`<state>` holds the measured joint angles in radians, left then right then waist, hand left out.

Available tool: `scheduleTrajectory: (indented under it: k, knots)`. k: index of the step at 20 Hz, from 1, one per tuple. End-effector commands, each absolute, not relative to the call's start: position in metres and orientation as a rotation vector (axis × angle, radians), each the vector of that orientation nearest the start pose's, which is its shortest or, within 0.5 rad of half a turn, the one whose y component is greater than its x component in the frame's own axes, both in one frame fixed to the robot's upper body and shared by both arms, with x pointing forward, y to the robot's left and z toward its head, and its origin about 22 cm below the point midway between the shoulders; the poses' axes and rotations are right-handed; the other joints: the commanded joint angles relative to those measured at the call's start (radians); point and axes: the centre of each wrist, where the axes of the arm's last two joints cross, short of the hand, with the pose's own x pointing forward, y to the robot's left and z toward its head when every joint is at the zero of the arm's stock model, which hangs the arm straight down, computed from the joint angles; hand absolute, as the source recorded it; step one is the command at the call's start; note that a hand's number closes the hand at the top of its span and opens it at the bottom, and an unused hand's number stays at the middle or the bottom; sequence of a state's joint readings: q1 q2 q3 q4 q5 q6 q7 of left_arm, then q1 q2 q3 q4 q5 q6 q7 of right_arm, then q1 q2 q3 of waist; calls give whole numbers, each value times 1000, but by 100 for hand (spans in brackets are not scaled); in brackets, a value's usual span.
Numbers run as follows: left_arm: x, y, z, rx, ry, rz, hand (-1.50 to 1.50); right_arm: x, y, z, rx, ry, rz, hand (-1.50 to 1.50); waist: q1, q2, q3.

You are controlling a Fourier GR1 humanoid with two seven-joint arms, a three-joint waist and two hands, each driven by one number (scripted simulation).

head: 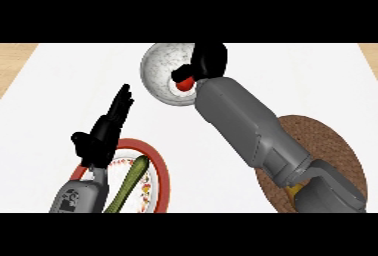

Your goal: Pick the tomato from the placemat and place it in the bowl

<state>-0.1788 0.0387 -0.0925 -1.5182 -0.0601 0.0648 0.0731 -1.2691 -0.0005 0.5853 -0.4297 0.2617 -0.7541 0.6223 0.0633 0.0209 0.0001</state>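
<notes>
White countertop (pixel 244 65) shot: right hand (pixel 207 60) is over the speckled white bowl (pixel 164 62), the small red tomato lying in it. I'd draw the right hand away. Left hand (pixel 107 125) rests open.

Note the bowl (pixel 164 67): speckled grey-white, stone-like, matt. Inside it you see the tomato (pixel 184 85), smooth red skin. The right hand (pixel 207 59) over the bowl looks like matt black plastic; its forearm (pixel 247 125), nearer you than the bowl, reads as smooth grey plastic or painted metal. Right of the bowl and nearer you, the placemat (pixel 332 145) is brown, coarse, woven. Left of the bowl and nearer you, the plate (pixel 159 172) looks glazed, red-rimmed. The counter (pixel 74 75) around the bowl is plain matt white, with wood grain at its far corners.
</notes>
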Motion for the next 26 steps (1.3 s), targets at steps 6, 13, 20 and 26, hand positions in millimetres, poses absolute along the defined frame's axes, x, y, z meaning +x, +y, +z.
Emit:
scheduleTrajectory:
  k: [6, 13, 20, 26]
  knots:
    - [281, 195, 50, 34, -1605, -162, 0, 423, -8, 139, -838, -1690, 147, -150, -15, -13, 0]
    - [283, 207, 29, 74, -1573, -126, 0, 416, -15, 154, -641, -1694, 34, -150, -67, -23, 0]
    - [267, 230, 37, 79, -1603, -95, 0, 394, -55, 147, -504, -1702, -20, -150, -74, -30, 0]
    - [262, 231, 29, 71, -1581, -106, 0, 351, -59, 108, -438, -1736, 18, -150, -66, -25, 0]
